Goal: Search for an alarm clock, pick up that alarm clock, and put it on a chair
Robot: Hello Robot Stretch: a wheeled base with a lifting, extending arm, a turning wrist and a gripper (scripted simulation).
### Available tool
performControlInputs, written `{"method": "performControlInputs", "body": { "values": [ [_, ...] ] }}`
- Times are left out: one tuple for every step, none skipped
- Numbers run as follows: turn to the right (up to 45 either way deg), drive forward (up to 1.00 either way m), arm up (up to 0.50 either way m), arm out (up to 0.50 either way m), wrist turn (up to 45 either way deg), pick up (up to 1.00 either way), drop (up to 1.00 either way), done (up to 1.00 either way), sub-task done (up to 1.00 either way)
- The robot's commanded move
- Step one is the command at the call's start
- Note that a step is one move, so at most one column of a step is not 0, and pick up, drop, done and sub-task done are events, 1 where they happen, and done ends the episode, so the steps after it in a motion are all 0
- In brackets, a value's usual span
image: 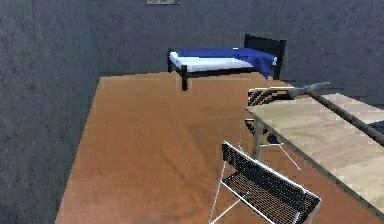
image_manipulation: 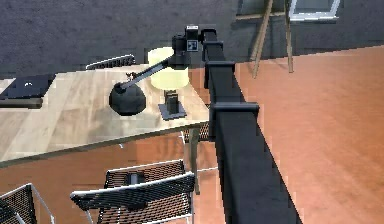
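- While arm (image_manipulation: 235,130) stretches out beside wood counter (image_manipulation: 70,125) in arm side view, jaws sit at its far end; items on counter lie right behind them, so can't tell if jaws grip anything.
- Table lamp with dark base and pale yellow shade stands on counter just left of arm.
- Black desk lamp (image_manipulation: 128,97) just left of that item; flat dark slab (image_manipulation: 27,87) at counter's left end.
- Mesh-back chair (image_manipulation: 140,192) at counter's near side.
- Fwd view: blue bed (image: 220,62) by far wall.
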Motion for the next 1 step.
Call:
{"method": "performControlInputs", "body": {
  "values": [
    [0.0, 0.00, 0.00, -0.10, 0.0, 0.00, 0.00, 0.00, 0.00]
  ]
}}
